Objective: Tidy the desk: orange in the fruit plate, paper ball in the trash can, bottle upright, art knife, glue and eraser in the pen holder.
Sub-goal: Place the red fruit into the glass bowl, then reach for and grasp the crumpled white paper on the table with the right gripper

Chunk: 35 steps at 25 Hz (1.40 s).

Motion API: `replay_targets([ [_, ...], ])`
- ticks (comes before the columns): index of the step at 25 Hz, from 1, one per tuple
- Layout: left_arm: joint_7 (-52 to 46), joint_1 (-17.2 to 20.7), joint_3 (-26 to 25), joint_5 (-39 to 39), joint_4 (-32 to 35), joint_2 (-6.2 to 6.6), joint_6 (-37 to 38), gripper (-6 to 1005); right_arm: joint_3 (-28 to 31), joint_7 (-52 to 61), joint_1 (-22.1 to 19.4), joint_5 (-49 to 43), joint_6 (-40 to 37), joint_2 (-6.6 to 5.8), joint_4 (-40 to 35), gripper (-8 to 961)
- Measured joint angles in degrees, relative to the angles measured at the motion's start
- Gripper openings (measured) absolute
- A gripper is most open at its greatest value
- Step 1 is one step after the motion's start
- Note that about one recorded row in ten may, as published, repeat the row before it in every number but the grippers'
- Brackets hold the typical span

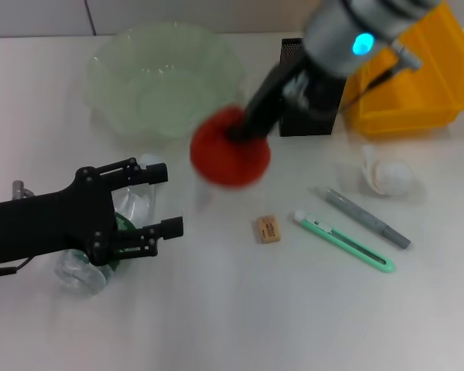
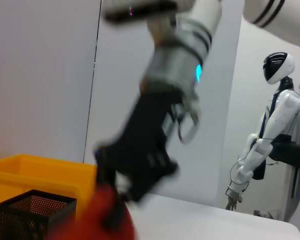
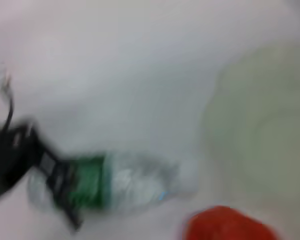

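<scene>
1. We take the step in hand to be carrying the round red-orange fruit (image 1: 230,148) to the pale green translucent scalloped fruit plate (image 1: 108,69), which sits toward the far left of the white desk (image 1: 216,309). The right gripper (image 1: 243,131) has its dark fingers closed on the fruit from above, and the fruit looks to be just off the plate's near right rim, not yet over the bowl.

2. To do this well, we would carry the fruit high enough to clear the scalloped rim, bring it over the middle of the plate, lower it close to the bottom and only then let go. A round fruit dropped near the rim could roll out.

3. We would keep the grip firm but slow the swing near the plate, so the fruit does not slip from the fingers.

4. The left gripper (image 1: 156,201) hovers with fingers spread wide near the near left edge, well above the clear plastic bottle with a green label (image 1: 131,212), which lies on its side. It grasps nothing yet. We should keep the two arms' paths apart, since bottle and plate are near each other.

5. Left for later, toward the right half of the desk: the small tan eraser (image 1: 267,229), the mint-green art knife (image 1: 344,241), the grey glue pen (image 1: 367,218) and the white crumpled paper ball (image 1: 388,176). The black mesh pen holder (image 1: 313,116) and the yellow plastic bin (image 1: 425,85) stand at the far right corner.
</scene>
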Motion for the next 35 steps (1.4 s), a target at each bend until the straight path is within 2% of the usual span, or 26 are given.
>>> replay_targets([
  [2, 0.0, 0.0, 0.1, 0.0, 0.0, -0.02, 0.0, 794, 3.3, 0.0, 0.6, -0.3, 0.0, -0.13, -2.3, 107],
  [3, 0.0, 0.0, 0.2, 0.0, -0.1, -0.03, 0.0, 794, 5.8, -1.0, 1.4, -0.2, 3.2, -0.16, -2.7, 98],
  [5, 0.0, 0.0, 0.2, 0.0, -0.1, -0.03, 0.0, 794, 6.4, -1.8, 1.6, 0.0, 5.6, -0.06, -2.4, 80],
  [6, 0.1, 0.0, 0.1, 0.0, -0.2, -0.04, 0.0, 794, 6.5, -3.8, 1.6, 0.8, 13.9, 0.14, 0.0, 71],
  [7, 0.1, 0.0, 0.1, 0.0, -0.2, -0.04, 0.0, 794, 6.5, -3.8, 1.6, 0.8, 13.9, 0.14, 0.0, 68],
  [8, 0.1, -0.1, 0.0, 0.0, -0.3, -0.05, -0.1, 794, 5.9, -6.0, 2.1, 2.4, 21.6, 0.25, 5.0, 65],
  [9, 0.1, -0.1, 0.0, 0.0, -0.4, -0.06, -0.2, 794, 5.9, -6.0, 2.1, 2.4, 21.6, 0.25, 5.0, 61],
  [12, 0.2, -0.1, 0.0, 0.0, -0.4, -0.09, -0.3, 794, 5.9, -12.0, 4.0, 8.4, 31.7, 0.25, 15.4, 52],
  [13, 0.2, 0.0, -0.1, 0.0, -0.5, -0.19, -0.4, 794, 6.3, -18.7, 4.9, 15.8, 37.0, 0.21, 22.0, 48],
  [14, 0.2, 0.0, -0.1, 0.0, -0.5, -0.19, -0.4, 794, 6.3, -18.7, 4.9, 15.8, 37.0, 0.21, 22.0, 45],
  [15, 0.3, 0.1, -0.3, -0.1, -0.5, -0.33, -0.4, 794, 6.4, -23.0, 5.0, 20.4, 39.0, 0.16, 24.7, 42],
  [18, 1.9, 0.4, -0.5, -1.2, -1.8, -0.52, -0.5, 794, 6.5, -39.6, 4.8, 37.2, 41.8, 0.01, 30.5, 90],
  [21, 2.7, 0.4, -0.5, -1.5, -2.4, -0.51, -0.4, 794, 6.5, -43.3, 4.8, 40.7, 41.8, -0.03, 31.6, 138],
  [25, 3.1, 0.5, -0.5, -1.8, -2.7, -0.56, -0.4, 793, 6.4, -43.6, 5.0, 41.0, 42.1, 0.03, 31.7, 202],
  [35, 3.1, 1.1, -0.5, -1.8, -3.7, -0.39, -0.9, 793, 7.0, -43.7, 4.2, 41.0, 41.3, -0.04, 31.4, 588],
])
